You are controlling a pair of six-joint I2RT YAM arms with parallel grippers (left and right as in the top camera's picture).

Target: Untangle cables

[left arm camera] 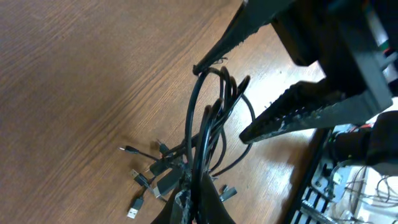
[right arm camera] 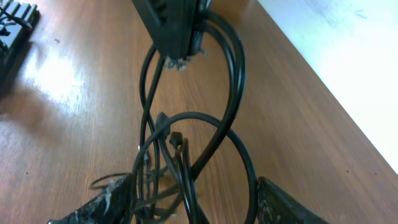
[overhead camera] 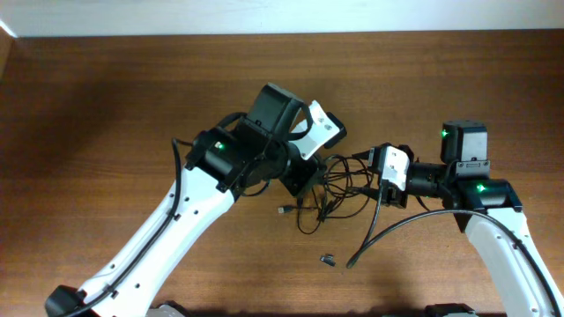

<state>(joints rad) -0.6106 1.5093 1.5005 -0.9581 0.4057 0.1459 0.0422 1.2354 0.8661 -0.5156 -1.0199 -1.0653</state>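
My left gripper (left arm camera: 194, 210) pinches the cables (left arm camera: 200, 106); my right gripper (right arm camera: 196, 190) stands spread around their loops. Closing on several at once could tighten the tangle.

- The cables (overhead camera: 339, 189) hang bunched between the left tool (left arm camera: 193, 208) and the right tool (left arm camera: 221, 102); no free gap there.
- Wide bare worktop (overhead camera: 106, 97) lies out on the left side.
- Toward the near edge, a small dark piece (overhead camera: 327, 259) and the right arm's thick cable (overhead camera: 388, 231) block the way.
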